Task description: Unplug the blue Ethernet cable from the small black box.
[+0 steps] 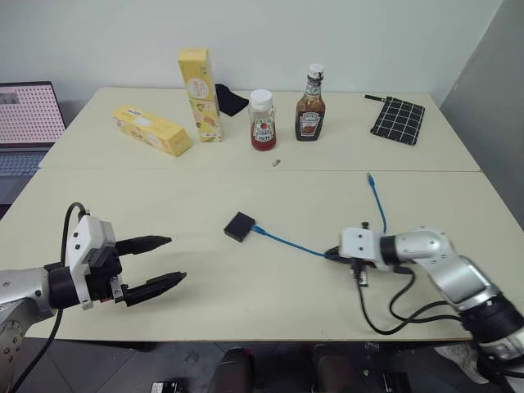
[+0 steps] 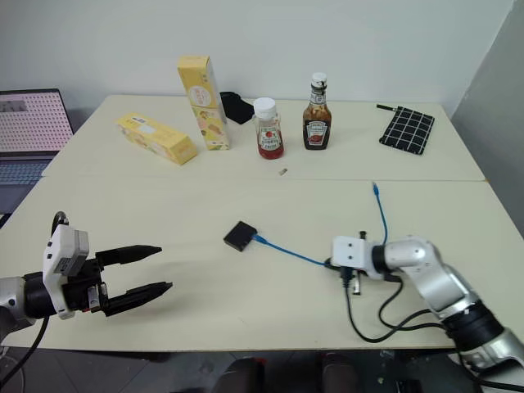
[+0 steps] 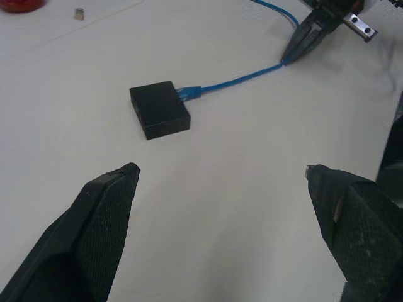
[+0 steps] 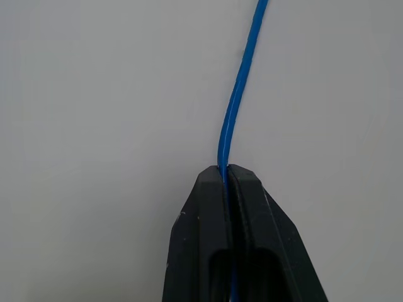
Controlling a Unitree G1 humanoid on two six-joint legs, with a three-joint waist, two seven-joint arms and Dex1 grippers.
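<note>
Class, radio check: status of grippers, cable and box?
Left gripper open, idle. Right gripper shut on blue cable. Cable still plugged into black box. Nothing in the way.

Pale worktop (image 1: 164, 270), two slabs butted along a seam. On it: small black box (image 1: 239, 226) with the blue Ethernet cable (image 1: 286, 242) plugged in, two yellow cartons (image 1: 151, 129), one upright (image 1: 200, 94), two sauce bottles (image 1: 263, 119), a black grid-patterned cloth (image 1: 398, 119), a black wad (image 1: 232, 101).
</note>
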